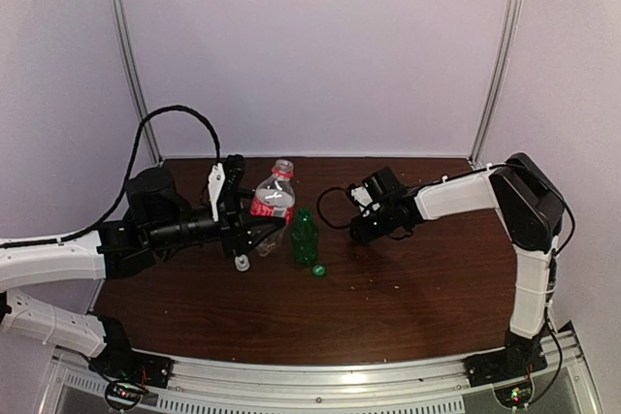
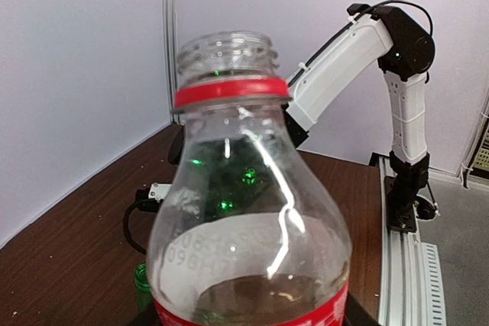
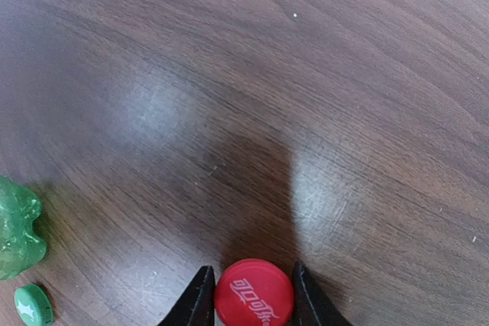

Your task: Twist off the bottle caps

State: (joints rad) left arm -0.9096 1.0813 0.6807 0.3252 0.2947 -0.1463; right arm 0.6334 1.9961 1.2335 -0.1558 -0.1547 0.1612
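Observation:
My left gripper (image 1: 256, 231) is shut on the small clear bottle with the red label (image 1: 274, 203), holding it tilted above the table. In the left wrist view the bottle (image 2: 248, 234) fills the frame; its threaded neck is open, with only a red ring below it. The red cap (image 3: 254, 293) sits between the fingers of my right gripper (image 3: 252, 297), low over the wood, and both fingers are against its sides. The dark green bottle (image 1: 305, 237) stands upright without a cap, and its green cap (image 1: 318, 270) lies on the table beside it. A white cap (image 1: 242, 263) lies under my left gripper.
The brown wooden table (image 1: 408, 298) has pale walls behind and to both sides. The right wrist view catches the green bottle (image 3: 17, 227) and green cap (image 3: 32, 305) at its lower left. A metal rail (image 1: 320, 375) runs along the near edge.

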